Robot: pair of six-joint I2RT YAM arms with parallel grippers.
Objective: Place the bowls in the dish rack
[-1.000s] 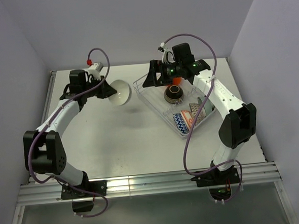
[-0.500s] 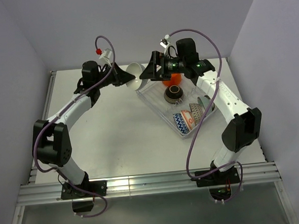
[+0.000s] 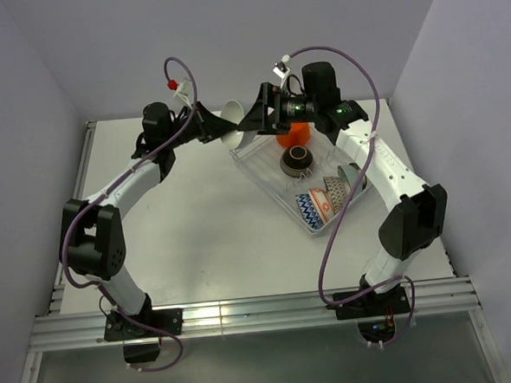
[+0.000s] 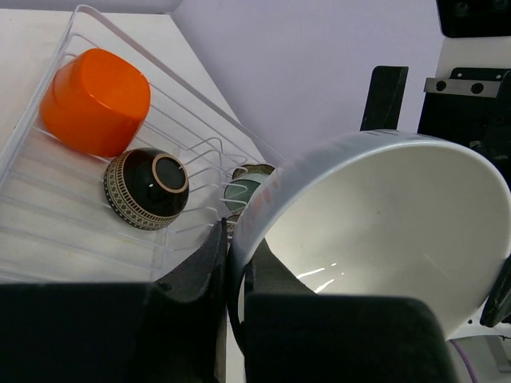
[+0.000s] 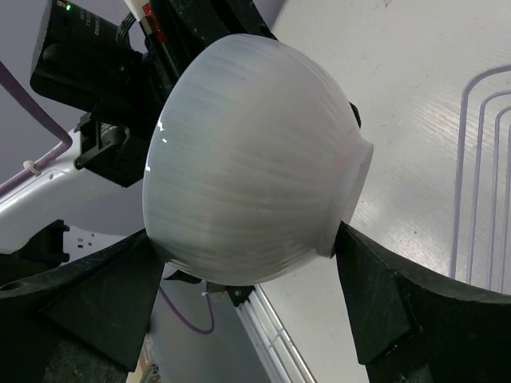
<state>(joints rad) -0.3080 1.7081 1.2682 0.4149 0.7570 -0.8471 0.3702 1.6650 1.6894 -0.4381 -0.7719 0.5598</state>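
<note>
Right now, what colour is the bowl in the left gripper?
The bowl is plain white, with no pattern; the left wrist view shows it best.

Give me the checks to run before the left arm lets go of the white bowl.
1. Left gripper clamped on the white bowl at its rim: ok.
2. Right gripper straddling the bowl: ok.
3. Right gripper firmly closed on the bowl: cannot tell.
4. Bare tines free in the dish rack beside the dark brown bowl: ok.
5. Left release safe now: not ok until item three is confirmed.
</note>
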